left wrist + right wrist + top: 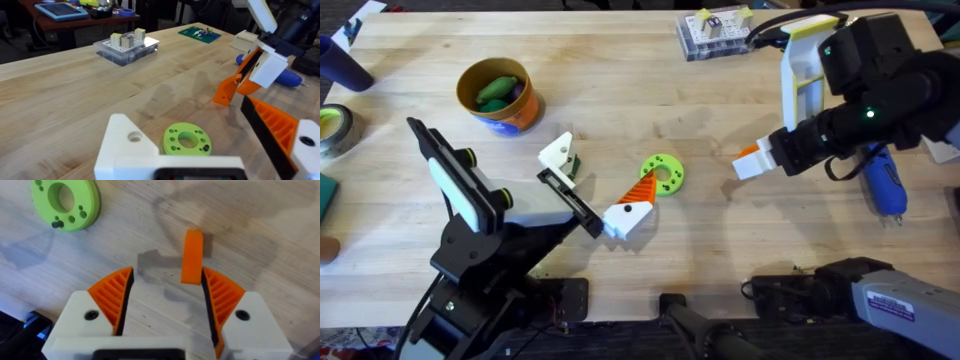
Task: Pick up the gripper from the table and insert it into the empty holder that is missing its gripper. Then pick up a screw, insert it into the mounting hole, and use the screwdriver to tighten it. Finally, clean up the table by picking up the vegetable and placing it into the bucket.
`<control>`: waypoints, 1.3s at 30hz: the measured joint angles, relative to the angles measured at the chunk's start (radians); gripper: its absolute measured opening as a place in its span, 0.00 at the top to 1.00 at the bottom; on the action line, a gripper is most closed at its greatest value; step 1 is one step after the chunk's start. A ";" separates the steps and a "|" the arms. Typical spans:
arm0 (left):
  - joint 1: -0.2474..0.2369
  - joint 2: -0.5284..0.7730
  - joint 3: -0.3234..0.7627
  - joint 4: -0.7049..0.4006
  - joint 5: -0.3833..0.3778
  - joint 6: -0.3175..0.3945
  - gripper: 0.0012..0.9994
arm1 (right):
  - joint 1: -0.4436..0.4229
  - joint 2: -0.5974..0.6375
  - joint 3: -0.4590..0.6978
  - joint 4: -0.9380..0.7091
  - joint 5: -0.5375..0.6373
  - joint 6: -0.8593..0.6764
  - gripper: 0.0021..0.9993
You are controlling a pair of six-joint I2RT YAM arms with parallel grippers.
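The orange block (191,255) lies flat on the wood between the tips of my open right gripper (167,272), close against one ribbed pad (222,297). From overhead the right gripper (745,162) sits right of centre. My left gripper (601,177) is open. One end of its black bar carries the empty white holder (558,155) (125,142); the other block bears an orange finger (640,188) (272,125). The blue screwdriver (883,182) (287,77) lies beyond the right arm. The yellow-orange bucket (515,115) stands far left with a green vegetable (496,92) inside.
A green disc (663,172) (65,202) with a small black screw (56,224) in it lies between the two grippers. A clear parts box (715,32) is at the back, and a dark blue cup (340,62) and a tape roll (332,130) stand at the left edge.
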 joint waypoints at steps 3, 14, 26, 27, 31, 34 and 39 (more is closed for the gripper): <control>0.000 0.003 0.001 0.002 0.000 0.000 0.01 | 0.000 0.005 0.000 -0.004 0.000 0.000 0.19; 0.000 0.003 0.001 0.002 0.000 0.000 0.01 | -0.001 0.005 0.000 -0.004 0.081 0.000 0.19; 0.000 0.003 0.001 0.002 0.000 0.000 0.01 | -0.001 0.049 -0.001 0.048 0.022 -0.015 0.19; 0.000 0.003 0.001 0.002 0.000 0.000 0.01 | -0.001 0.064 -0.001 0.047 0.023 -0.016 0.19; 0.000 0.003 0.001 0.002 0.000 0.000 0.01 | -0.001 0.099 -0.001 0.050 0.023 -0.017 0.19; 0.000 0.003 0.001 0.002 0.000 0.000 0.01 | -0.001 0.101 -0.001 0.051 0.029 -0.026 0.41; 0.000 0.003 0.001 0.002 0.000 0.000 0.01 | -0.001 0.101 -0.001 0.049 0.046 -0.032 0.78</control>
